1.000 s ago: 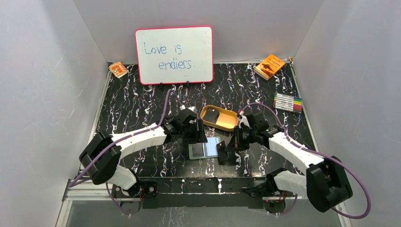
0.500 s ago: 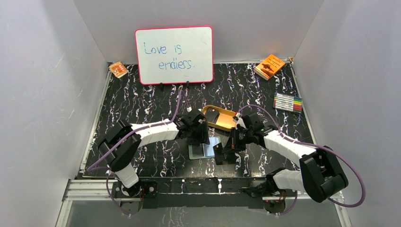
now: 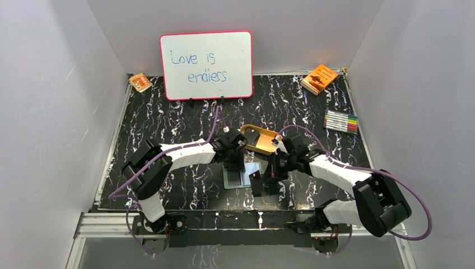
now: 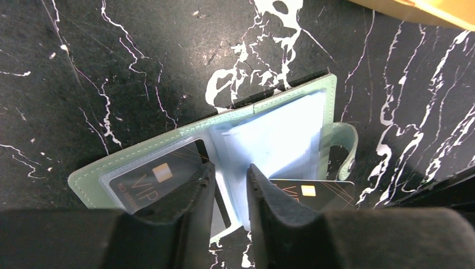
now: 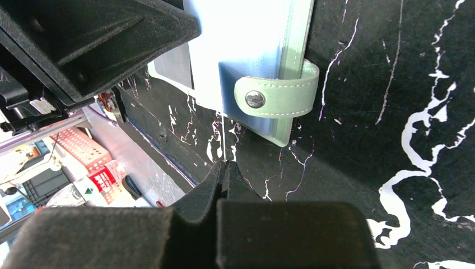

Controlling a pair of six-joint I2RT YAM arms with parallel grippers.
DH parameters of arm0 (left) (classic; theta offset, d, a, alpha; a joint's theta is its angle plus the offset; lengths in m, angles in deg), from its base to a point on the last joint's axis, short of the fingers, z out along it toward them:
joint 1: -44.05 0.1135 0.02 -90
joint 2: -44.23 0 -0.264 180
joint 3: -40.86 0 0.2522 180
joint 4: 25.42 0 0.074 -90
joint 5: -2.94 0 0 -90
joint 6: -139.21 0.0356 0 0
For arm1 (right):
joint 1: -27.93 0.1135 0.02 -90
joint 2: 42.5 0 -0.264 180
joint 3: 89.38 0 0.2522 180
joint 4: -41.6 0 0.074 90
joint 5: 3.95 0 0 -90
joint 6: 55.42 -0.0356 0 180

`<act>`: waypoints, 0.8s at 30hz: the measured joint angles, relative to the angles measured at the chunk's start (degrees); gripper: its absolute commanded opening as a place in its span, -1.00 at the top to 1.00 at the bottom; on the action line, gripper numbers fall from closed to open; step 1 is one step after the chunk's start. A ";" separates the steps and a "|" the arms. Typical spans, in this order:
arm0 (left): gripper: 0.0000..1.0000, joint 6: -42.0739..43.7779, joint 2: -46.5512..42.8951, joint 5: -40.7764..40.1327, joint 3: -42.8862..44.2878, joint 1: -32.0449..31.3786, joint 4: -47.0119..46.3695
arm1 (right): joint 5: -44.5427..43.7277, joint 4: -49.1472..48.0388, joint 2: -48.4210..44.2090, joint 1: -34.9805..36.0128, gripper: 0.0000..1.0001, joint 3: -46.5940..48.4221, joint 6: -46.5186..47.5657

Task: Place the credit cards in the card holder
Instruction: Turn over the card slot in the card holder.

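Note:
The sage-green card holder [image 3: 238, 179] lies open on the black marbled table, its pale blue sleeves [image 4: 280, 129] facing up and its snap strap [image 5: 274, 96] at the right edge. One dark VIP credit card [image 4: 157, 176] sits in the left sleeve. My left gripper [image 4: 229, 167] hangs right over the holder's middle [image 3: 235, 163], its jaws a narrow gap apart astride a sleeve edge. My right gripper [image 5: 224, 163] is shut on a second credit card, seen edge-on [image 5: 223, 140] and flat [image 4: 322, 190] at the holder's right side [image 3: 256, 184].
A tan-orange oval tray [image 3: 259, 129] stands just behind the holder, partly hidden by both wrists. A whiteboard [image 3: 206, 64] stands at the back, an orange booklet [image 3: 319, 78] back right, a marker set [image 3: 341, 121] at right, a small orange packet [image 3: 140, 82] back left.
The left gripper has come down lower over the holder and its jaws have narrowed. The right gripper has carried its card leftward, closer to the holder's right edge.

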 measured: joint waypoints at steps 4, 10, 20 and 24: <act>0.74 0.28 0.76 -0.17 0.50 0.00 0.55 | -0.07 0.04 -0.57 0.00 1.00 -0.37 -0.04; 0.93 0.28 0.94 -1.14 0.59 0.00 1.20 | -1.70 2.62 -4.83 0.07 1.00 -0.72 -0.17; 0.97 0.26 0.94 -1.86 0.59 0.00 1.46 | -6.69 7.56 -10.60 0.15 1.00 -0.24 0.28; 0.97 0.26 0.94 -1.95 0.59 -0.04 1.46 | -7.04 8.68 -9.88 0.15 1.00 0.35 0.70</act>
